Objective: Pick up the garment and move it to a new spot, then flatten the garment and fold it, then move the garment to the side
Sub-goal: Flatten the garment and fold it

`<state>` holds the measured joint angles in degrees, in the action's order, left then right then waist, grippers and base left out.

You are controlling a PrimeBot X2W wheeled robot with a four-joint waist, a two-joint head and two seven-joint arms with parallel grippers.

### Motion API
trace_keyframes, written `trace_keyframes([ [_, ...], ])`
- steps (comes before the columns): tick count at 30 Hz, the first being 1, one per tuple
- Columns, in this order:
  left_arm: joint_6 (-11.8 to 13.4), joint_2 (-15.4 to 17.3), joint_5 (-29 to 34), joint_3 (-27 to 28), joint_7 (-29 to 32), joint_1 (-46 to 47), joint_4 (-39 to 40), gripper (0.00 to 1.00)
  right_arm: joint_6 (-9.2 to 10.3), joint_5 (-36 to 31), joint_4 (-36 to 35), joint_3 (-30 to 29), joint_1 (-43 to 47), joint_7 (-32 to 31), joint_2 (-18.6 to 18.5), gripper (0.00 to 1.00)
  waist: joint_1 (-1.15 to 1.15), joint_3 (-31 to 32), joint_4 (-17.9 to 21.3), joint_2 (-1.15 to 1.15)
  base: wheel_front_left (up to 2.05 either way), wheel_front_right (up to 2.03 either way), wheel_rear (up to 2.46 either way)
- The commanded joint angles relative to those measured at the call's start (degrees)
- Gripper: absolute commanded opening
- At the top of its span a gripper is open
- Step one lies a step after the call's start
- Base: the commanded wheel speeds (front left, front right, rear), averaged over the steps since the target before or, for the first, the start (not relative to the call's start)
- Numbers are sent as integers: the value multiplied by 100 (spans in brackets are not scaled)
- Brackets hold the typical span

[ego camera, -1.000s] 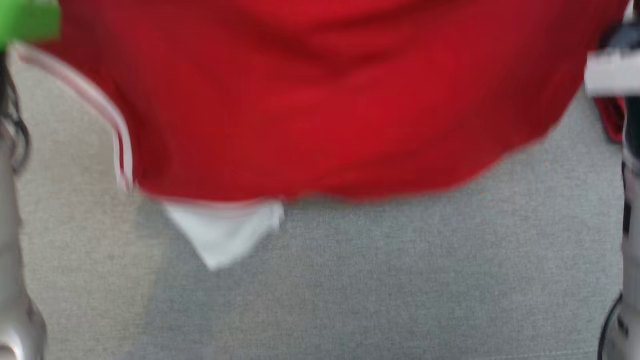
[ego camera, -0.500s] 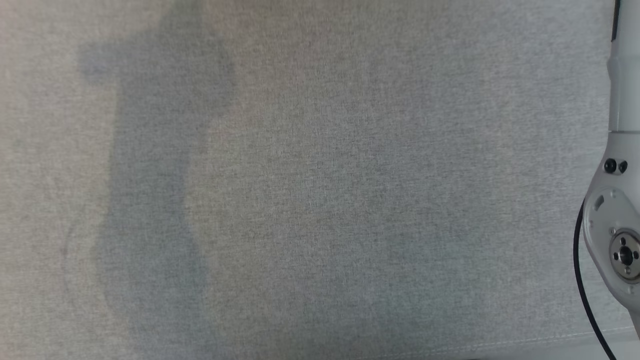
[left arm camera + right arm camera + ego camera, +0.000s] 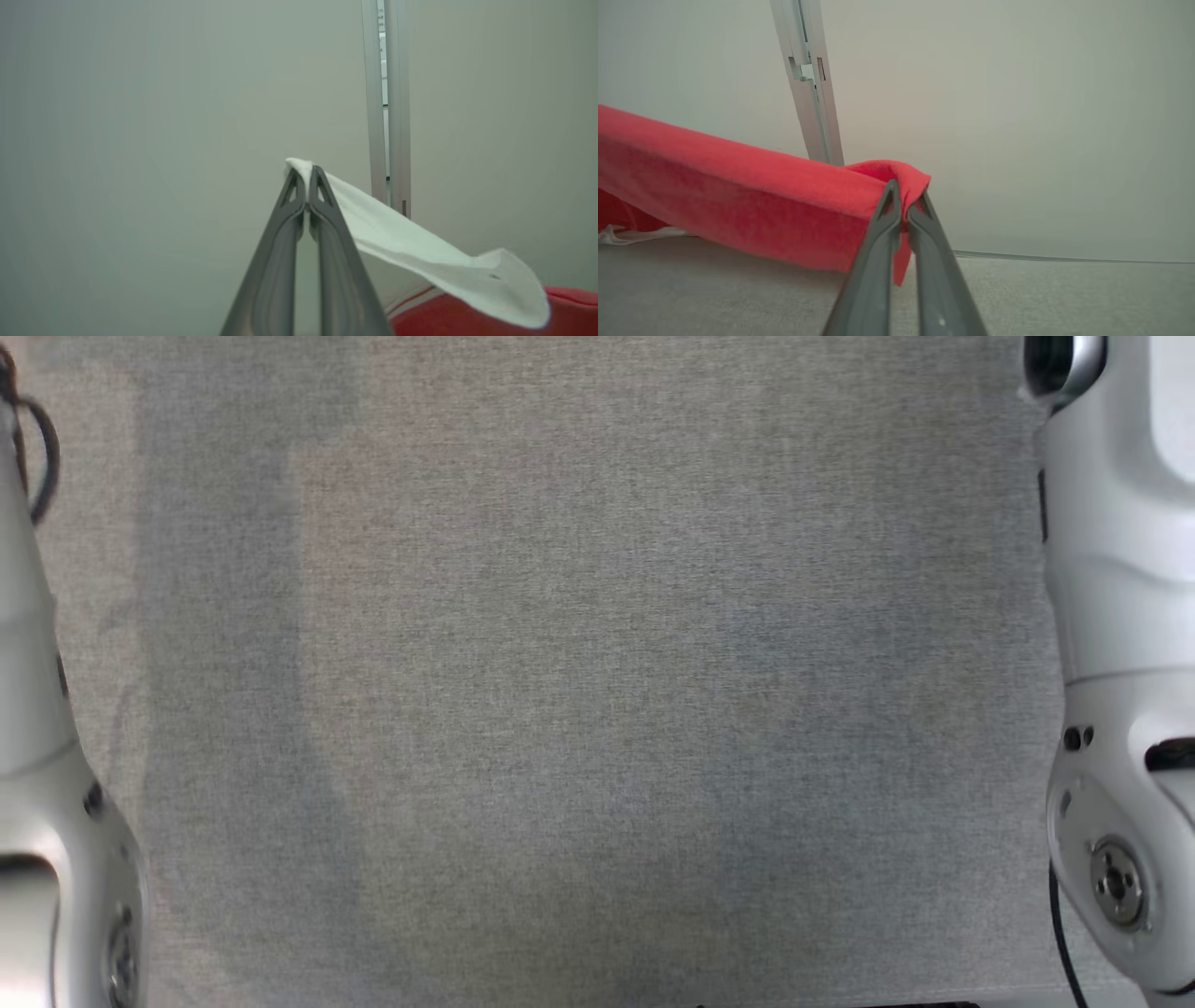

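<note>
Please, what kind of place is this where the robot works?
Probably an indoor test room or lab: a grey fabric-covered work surface, a plain pale wall, and a bare metal rail running up it.

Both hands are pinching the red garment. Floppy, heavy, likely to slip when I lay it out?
Probably very floppy: the garment sags in a folded band from the right hand. Likely light: a fingertip pinch by the left hand carries its white edge. Slipping seems unlikely; the cloth looks napped and both hands are shut on it.
</note>
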<state>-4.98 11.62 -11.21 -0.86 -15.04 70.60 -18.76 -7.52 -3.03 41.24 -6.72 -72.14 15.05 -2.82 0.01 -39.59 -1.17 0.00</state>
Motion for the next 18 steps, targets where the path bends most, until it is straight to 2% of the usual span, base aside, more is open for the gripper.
trace_keyframes([
  [1,-52,25,-43,88,-15,-254,169,0,6,167,-74,22,150,15,-22,0,-1,-30,-43,0,0,0,0],
  [9,-232,148,-260,222,-13,-1851,1366,0,5,1111,-523,347,869,15,-70,0,-1,229,73,0,0,0,0],
  [18,-252,-54,-634,224,-8,-3959,2178,0,5,2078,-1397,824,2274,17,-345,0,-1,896,94,0,0,0,0],
])
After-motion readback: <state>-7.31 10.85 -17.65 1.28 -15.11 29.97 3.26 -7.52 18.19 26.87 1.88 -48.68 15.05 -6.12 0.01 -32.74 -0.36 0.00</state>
